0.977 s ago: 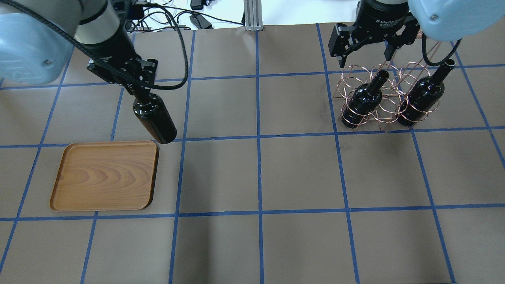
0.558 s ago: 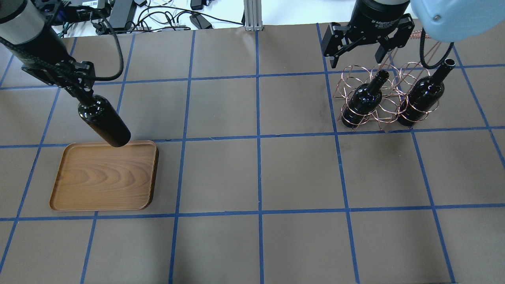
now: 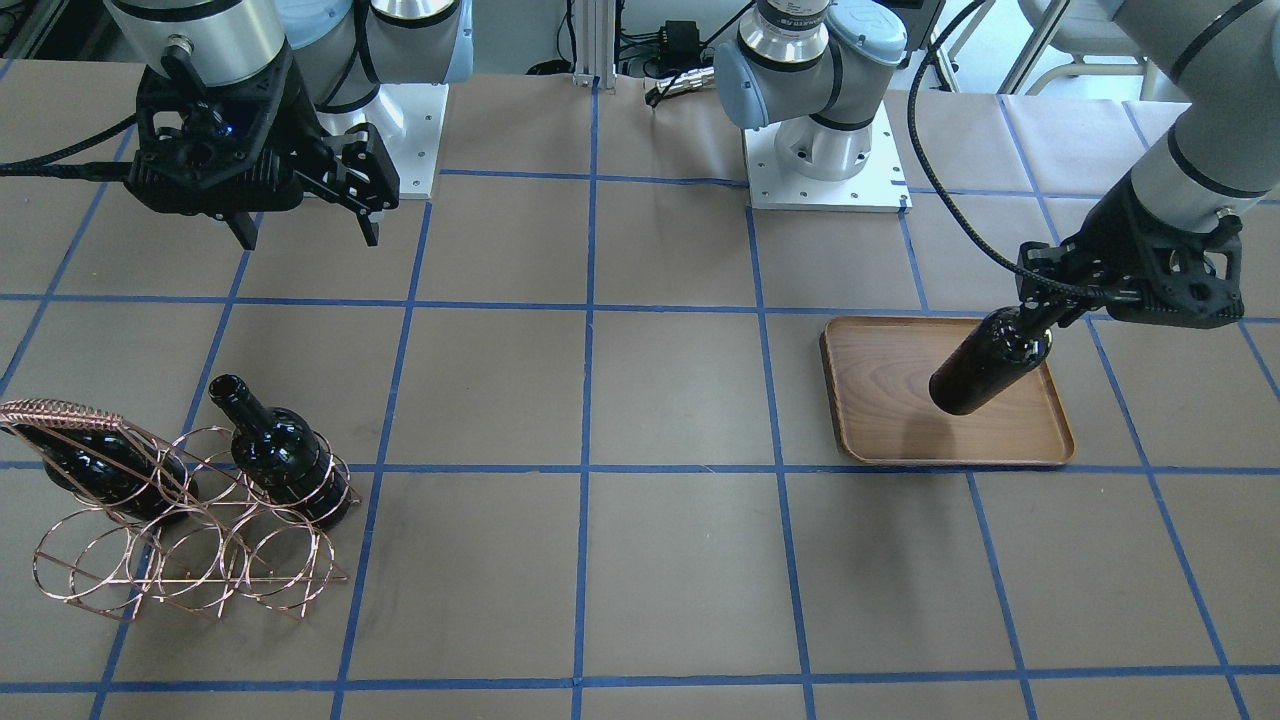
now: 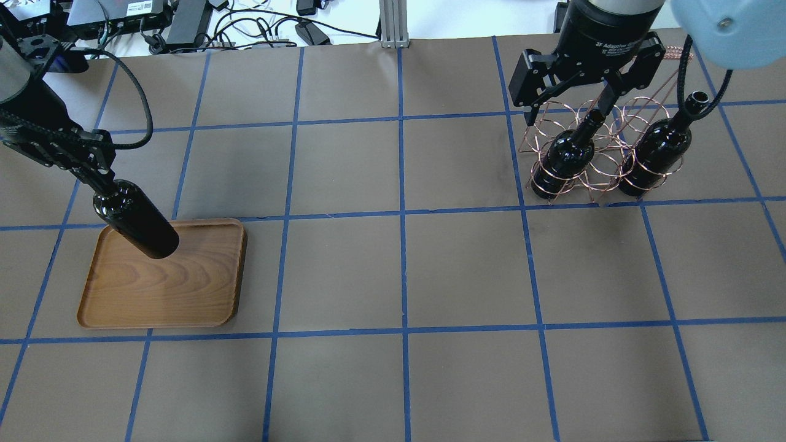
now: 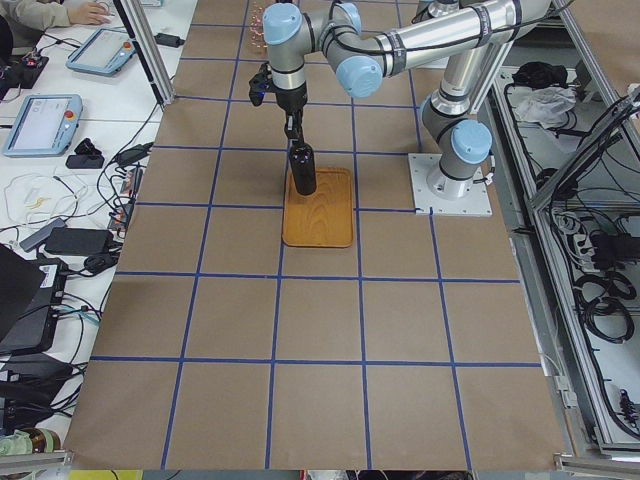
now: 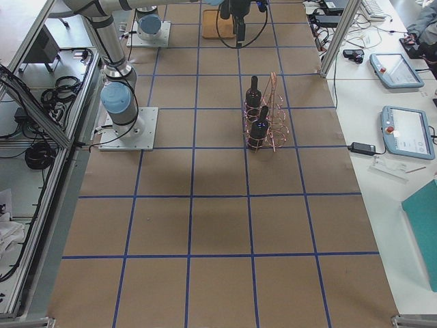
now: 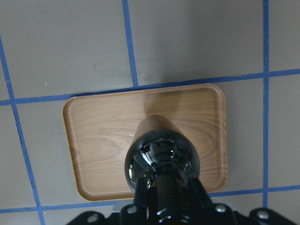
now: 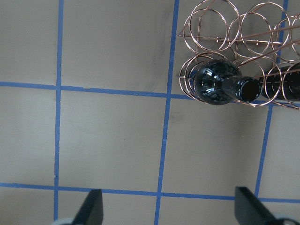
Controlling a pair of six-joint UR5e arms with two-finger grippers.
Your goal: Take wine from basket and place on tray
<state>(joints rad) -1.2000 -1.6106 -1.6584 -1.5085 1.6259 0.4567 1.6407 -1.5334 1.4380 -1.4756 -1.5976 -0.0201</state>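
Note:
My left gripper (image 4: 92, 178) is shut on the neck of a near-black wine bottle (image 4: 138, 224) and holds it upright over the back part of the wooden tray (image 4: 184, 288). The left wrist view shows the bottle (image 7: 161, 159) over the tray (image 7: 103, 136); I cannot tell whether it touches. My right gripper (image 4: 565, 98) is open and empty, above the copper wire basket (image 4: 589, 184). Two more bottles (image 4: 568, 156) (image 4: 657, 150) stand in the basket. In the front-facing view the held bottle (image 3: 985, 365) hangs over the tray (image 3: 950, 440).
The table is brown paper with a blue tape grid. The basket (image 3: 190, 560) has an empty row of loops and a raised handle bar (image 3: 60, 412). Cables and boxes (image 4: 184, 18) lie beyond the table's far edge. The arm bases (image 3: 825, 150) stand at the robot's side.
My left arm carried the bottle leftward and toward the tray, from beside its back right corner to over its back part. My right gripper stayed open and shifted slightly over the basket.

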